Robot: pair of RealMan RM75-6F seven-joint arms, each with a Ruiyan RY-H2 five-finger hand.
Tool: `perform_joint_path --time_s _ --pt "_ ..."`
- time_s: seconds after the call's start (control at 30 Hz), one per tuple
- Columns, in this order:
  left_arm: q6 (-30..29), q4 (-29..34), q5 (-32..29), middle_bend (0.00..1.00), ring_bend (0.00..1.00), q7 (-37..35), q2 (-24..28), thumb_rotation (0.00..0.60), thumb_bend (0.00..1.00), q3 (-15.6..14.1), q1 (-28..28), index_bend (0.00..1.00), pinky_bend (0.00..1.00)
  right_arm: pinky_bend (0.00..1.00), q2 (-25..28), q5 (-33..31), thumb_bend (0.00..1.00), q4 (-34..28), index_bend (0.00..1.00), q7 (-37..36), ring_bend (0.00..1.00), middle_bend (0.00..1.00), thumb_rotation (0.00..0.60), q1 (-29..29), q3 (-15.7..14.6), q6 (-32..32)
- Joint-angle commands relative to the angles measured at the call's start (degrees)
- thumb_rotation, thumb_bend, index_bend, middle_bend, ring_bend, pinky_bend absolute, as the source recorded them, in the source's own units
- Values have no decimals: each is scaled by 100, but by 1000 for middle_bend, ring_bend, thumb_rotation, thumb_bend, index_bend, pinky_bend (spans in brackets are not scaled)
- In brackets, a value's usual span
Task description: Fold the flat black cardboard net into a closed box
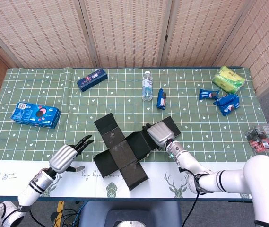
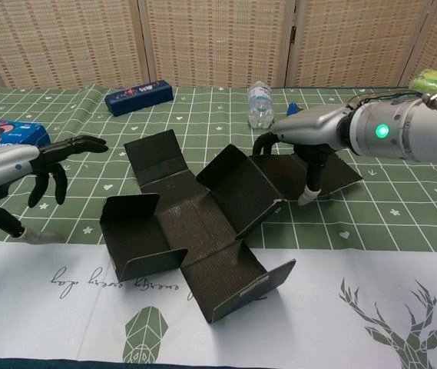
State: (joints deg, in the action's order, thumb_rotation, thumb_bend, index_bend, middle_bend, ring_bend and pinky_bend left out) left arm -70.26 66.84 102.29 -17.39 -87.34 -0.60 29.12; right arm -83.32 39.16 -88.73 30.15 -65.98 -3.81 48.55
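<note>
The black cardboard net (image 1: 121, 154) lies unfolded in a cross shape near the table's front edge, with several flaps standing partly up (image 2: 187, 219). My right hand (image 1: 158, 134) arches over the net's right-hand flap (image 2: 339, 174). Its fingers (image 2: 311, 183) point down at the flap's back edge, and the thumb is at its front edge. My left hand (image 1: 67, 156) hovers left of the net with its fingers spread and nothing in them (image 2: 45, 171). A small gap separates it from the nearest flap.
A blue cookie box (image 1: 35, 115) lies at the far left. A dark blue box (image 1: 92, 78), a water bottle (image 1: 147, 85) and a blue packet (image 1: 161, 98) stand behind the net. Snack packs (image 1: 226, 103) and a green bag (image 1: 229, 78) lie at the back right.
</note>
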Motion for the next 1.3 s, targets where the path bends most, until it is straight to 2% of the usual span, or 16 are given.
perform_joint_path --time_s 0.03,0.3,0.43,0.87,1.07,1.3 --pt "157 -210 44 0 475 404 -335 600 162 -51 163 0 630 970 38 71 422 -36 359 -55 749 421 600 97 46 21" --pt "241 -458 -150 0 471 458 -929 600 162 55 381 0 645 970 84 268 436 -108 359 -163 750 420 600 351 139 44" --pt "341 -229 -418 0 463 113 -1052 600 161 194 476 0 649 970 97 377 437 -130 359 -197 750 421 600 440 188 31" --pt "1073 590 -1376 0 451 -1154 -919 600 162 602 791 0 695 970 220 1059 455 -277 359 -231 755 422 600 558 348 -104" --pt "1477 694 -1560 0 451 -1841 -802 600 162 625 966 0 703 970 286 1420 461 -322 362 -76 758 423 600 436 379 -312" --pt "1868 753 -1497 0 460 -2831 -593 600 161 492 1164 0 743 970 327 1766 470 -314 373 -1 761 429 600 313 428 -525"
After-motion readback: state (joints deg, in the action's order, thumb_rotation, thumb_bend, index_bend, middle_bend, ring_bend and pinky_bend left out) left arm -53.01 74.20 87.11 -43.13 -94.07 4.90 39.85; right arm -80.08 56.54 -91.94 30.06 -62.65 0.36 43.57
